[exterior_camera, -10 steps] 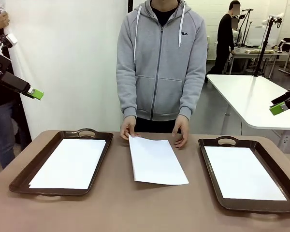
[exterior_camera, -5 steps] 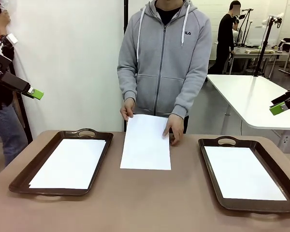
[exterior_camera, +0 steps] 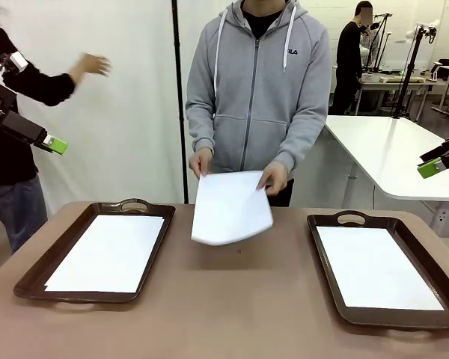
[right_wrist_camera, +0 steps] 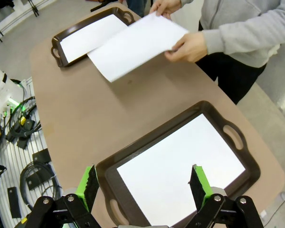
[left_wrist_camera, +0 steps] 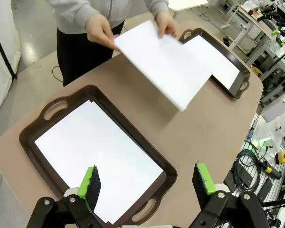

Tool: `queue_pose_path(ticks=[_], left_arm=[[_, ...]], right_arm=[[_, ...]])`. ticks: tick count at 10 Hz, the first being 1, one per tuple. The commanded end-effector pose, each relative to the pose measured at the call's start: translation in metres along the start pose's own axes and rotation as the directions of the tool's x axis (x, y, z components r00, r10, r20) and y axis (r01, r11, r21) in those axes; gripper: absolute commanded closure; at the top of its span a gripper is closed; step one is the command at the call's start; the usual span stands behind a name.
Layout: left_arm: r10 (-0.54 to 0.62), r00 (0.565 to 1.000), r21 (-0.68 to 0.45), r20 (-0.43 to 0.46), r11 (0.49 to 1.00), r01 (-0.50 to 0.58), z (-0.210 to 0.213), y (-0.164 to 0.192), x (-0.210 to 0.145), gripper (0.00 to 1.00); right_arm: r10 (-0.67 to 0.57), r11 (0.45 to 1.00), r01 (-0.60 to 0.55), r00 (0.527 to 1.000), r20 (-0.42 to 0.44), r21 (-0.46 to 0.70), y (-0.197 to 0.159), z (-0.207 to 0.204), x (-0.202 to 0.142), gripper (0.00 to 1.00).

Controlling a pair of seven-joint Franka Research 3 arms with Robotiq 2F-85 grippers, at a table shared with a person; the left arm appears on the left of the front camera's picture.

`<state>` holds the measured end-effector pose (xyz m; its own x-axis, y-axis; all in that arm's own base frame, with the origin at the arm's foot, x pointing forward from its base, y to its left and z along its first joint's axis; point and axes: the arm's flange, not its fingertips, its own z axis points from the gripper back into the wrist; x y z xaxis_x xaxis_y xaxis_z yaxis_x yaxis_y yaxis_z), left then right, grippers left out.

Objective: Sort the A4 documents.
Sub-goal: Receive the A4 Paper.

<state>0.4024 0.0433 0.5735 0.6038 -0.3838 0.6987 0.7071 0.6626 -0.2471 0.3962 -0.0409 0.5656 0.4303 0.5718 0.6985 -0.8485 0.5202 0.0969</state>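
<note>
Both hands [exterior_camera: 236,170] now lift sheet [exterior_camera: 230,208] off table [exterior_camera: 232,307], both grippers unchanged, wide open, empty

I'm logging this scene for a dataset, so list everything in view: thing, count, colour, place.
A4 documents: three, white; one in the left tray, one in the right tray, one lifted above mid-table.
Trays: two, dark brown; left and right ends of the table.
Table: one, brown.
Person's hands: two, holding the lifted sheet's far corners.
Left gripper: black, green pads, open, raised above the left side.
Right gripper: same, open, raised above the right side.
</note>
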Motion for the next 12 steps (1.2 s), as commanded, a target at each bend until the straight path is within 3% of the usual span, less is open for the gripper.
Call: queue_pose_path(ticks=[1,12], left_arm=[[-0.003,1.0,-0.005,0.009,1.0,0.003,0.0009,-0.0005,0.0007,0.0],[-0.003,1.0,-0.005,0.009,1.0,0.003,0.0009,-0.0005,0.0007,0.0]], right_arm=[[-0.002,1.0,0.002,1.0,0.004,0.004,0.0005,-0.0003,-0.0004,0.0],[-0.002,1.0,0.002,1.0,0.004,0.004,0.0005,-0.0003,-0.0004,0.0]])
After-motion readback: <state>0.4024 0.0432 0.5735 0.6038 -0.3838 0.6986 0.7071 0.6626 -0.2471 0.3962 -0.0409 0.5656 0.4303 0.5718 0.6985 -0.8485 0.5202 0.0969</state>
